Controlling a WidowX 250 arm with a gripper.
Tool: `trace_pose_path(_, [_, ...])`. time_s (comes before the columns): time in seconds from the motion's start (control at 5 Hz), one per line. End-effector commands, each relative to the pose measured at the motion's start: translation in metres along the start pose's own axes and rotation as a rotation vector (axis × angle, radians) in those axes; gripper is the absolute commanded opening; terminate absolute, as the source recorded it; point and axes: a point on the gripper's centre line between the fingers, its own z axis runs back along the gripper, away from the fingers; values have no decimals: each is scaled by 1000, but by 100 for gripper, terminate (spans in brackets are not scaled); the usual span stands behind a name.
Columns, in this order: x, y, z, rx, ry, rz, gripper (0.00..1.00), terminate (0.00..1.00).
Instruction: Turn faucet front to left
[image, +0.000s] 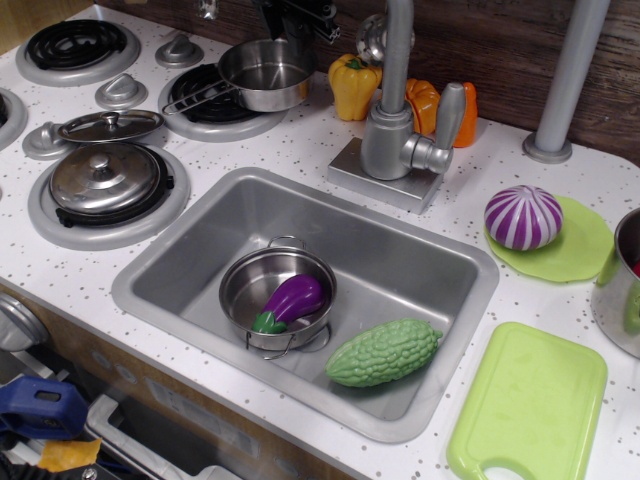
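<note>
The faucet (392, 135) is grey-silver and stands on a square base plate behind the sink (190, 250). Its lever handle (447, 120) points up on the right. Its thin spout rises out of the top of the frame, and a round grey end (371, 40) shows just left of the neck. Only a black piece of my gripper (300, 14) shows at the top edge, above the pan and left of the faucet, apart from it. Its fingers point down at the pan's back rim.
A steel pan (262, 75) sits on a back burner. Yellow (353, 85) and orange (425, 100) peppers stand behind the faucet. The sink holds a bowl with an eggplant (290, 300) and a green gourd (383, 353). A grey pole (562, 85) stands at the right.
</note>
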Motion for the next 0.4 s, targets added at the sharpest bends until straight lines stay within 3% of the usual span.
trace_pose_path(0.0, [19, 30, 9, 73, -86, -6, 100, 0])
trace_pose_path(0.2, [19, 30, 9, 73, -86, -6, 100, 100])
